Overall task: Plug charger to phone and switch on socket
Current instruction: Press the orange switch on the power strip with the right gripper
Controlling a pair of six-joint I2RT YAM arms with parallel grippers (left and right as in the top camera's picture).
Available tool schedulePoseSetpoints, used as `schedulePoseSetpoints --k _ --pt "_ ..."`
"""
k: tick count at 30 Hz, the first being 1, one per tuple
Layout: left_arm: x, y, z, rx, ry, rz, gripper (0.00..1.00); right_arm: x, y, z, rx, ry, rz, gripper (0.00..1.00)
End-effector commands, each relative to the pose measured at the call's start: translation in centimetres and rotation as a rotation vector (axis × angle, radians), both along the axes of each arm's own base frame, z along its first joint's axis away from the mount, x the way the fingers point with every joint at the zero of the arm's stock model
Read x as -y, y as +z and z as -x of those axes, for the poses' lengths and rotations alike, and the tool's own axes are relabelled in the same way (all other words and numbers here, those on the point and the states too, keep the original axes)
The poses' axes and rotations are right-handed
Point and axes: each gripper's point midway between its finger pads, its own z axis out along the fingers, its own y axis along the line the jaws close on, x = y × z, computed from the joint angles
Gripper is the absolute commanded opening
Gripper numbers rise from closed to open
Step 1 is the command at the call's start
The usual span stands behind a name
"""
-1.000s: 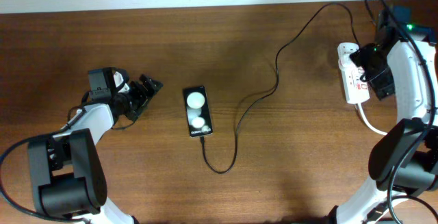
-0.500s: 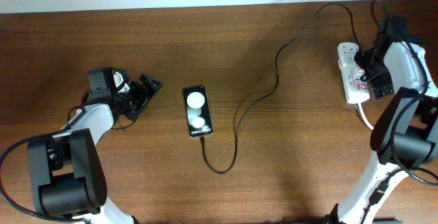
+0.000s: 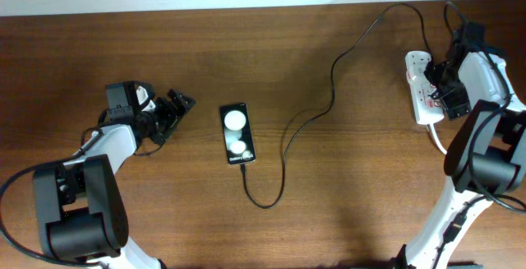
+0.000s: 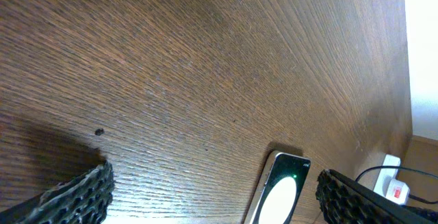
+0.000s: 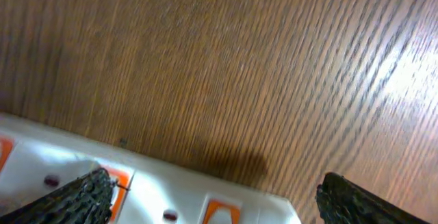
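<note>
Since the earlier frame the right arm has come down: its tool, which was higher above the power strip [image 3: 421,108] before, is now low over it at the 3 o'clock side of the overhead view. The right tool [image 3: 436,84] has drawn in toward the strip's 12 o'clock half. The left arm, phone [image 3: 237,133] and cable [image 3: 333,88] lie where they were.

The right tool [image 5: 215,196] is spread wide and pinches nothing. In its wrist view the strip [image 5: 178,183] and its red marks fill the lower edge between the fingers. The left tool [image 3: 174,114] is also spread wide and empty. It sits at 9 o'clock of the phone, apart from it and pointing toward it. In the left wrist view the phone [image 4: 280,190] shows between the fingers [image 4: 75,196].

The phone lies flat near the middle of the tabletop [image 3: 329,211], screen up, with two round reflections on the glass. The black cable loops at 6 o'clock of the phone and its tip meets the phone's 6 o'clock end. Whether it is seated cannot be told. From the loop it winds toward 1 o'clock and bends down to the strip's 12 o'clock end. The strip lies at 3 o'clock of the tabletop, its white cord [image 3: 440,141] trailing toward 6 o'clock.
</note>
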Motion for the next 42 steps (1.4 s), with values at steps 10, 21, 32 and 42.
schedulePoseSetpoints --k 10,21,32,42 --pt "-0.9 -2.2 1.3 -0.070 0.029 -0.039 0.99 -5.2 -2.5 -2.1 0.055 0.194 -0.276 0.99" --pt "-0.9 -2.2 1.3 -0.070 0.029 -0.039 0.99 -5.9 -2.6 -1.7 0.043 0.245 -0.311 0.99" --pt "-0.9 -2.2 1.3 -0.071 0.029 -0.039 0.99 -7.0 -2.5 -1.5 0.036 0.304 -0.357 0.99" --pt "-0.9 -2.2 1.3 -0.070 0.029 -0.039 0.99 -7.1 -2.6 -0.7 -0.020 0.548 -0.330 0.99"
